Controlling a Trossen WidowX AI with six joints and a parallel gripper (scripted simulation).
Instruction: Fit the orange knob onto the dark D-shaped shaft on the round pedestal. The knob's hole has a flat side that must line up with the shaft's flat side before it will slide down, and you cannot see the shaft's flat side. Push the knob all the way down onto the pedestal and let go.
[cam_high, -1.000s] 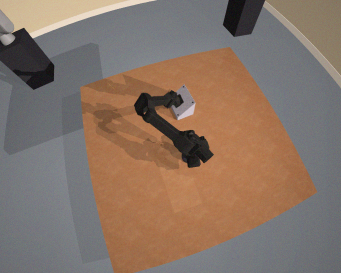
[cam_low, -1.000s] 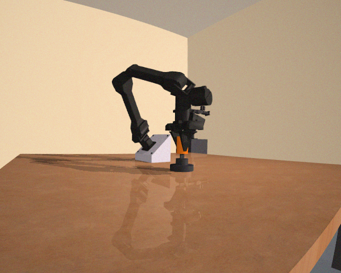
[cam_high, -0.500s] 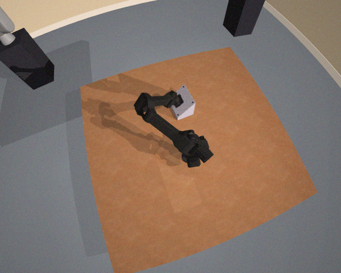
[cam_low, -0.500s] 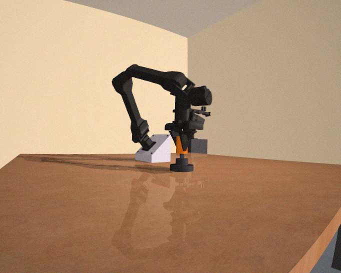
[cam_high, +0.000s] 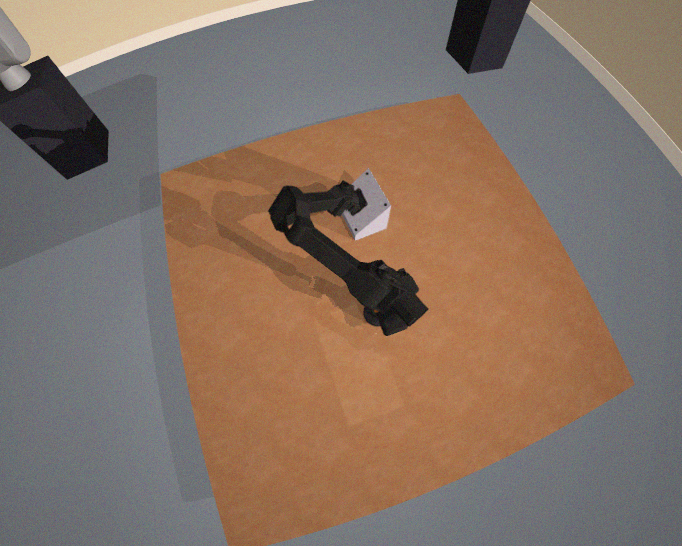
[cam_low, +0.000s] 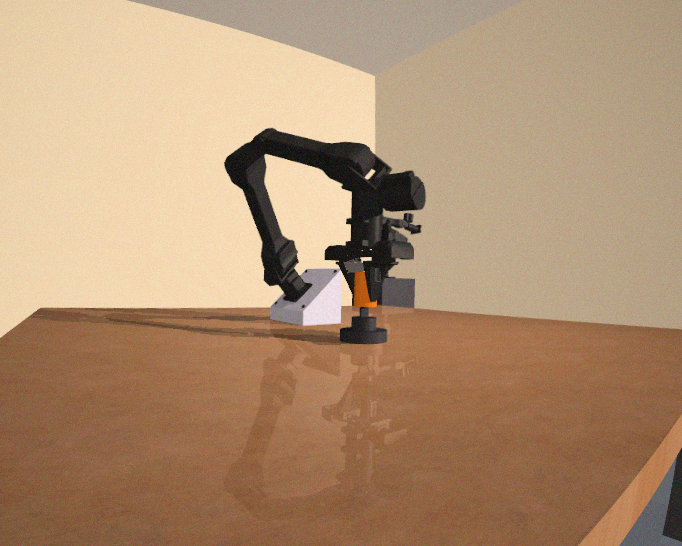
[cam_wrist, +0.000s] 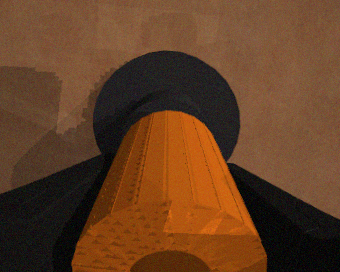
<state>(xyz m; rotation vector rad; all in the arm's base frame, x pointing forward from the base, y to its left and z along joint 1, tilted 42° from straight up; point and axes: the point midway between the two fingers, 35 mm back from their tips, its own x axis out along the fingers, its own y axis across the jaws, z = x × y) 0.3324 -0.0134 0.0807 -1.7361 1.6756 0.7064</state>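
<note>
Taking the round pedestal (cam_low: 363, 336) (cam_wrist: 167, 80) as the landmark, it stands on the bench (cam_high: 455, 341) (cam_low: 284, 443) (cam_wrist: 285, 65), its dark shaft (cam_low: 364, 312) pointing up. Right above it, the gripper (cam_low: 364, 287) (cam_wrist: 169, 169) points downward and grasps the orange knob (cam_low: 364, 290) (cam_wrist: 170, 175), one finger on either side. The knob sits at the top of the shaft, its lower rim above the pedestal, with part of the shaft showing between; whether the tip is inside the hole I cannot tell. Behind the pedestal, the white wedge-shaped base (cam_high: 372, 218) (cam_low: 323, 304) carries the black arm (cam_high: 329, 250) (cam_low: 301, 153).
</note>
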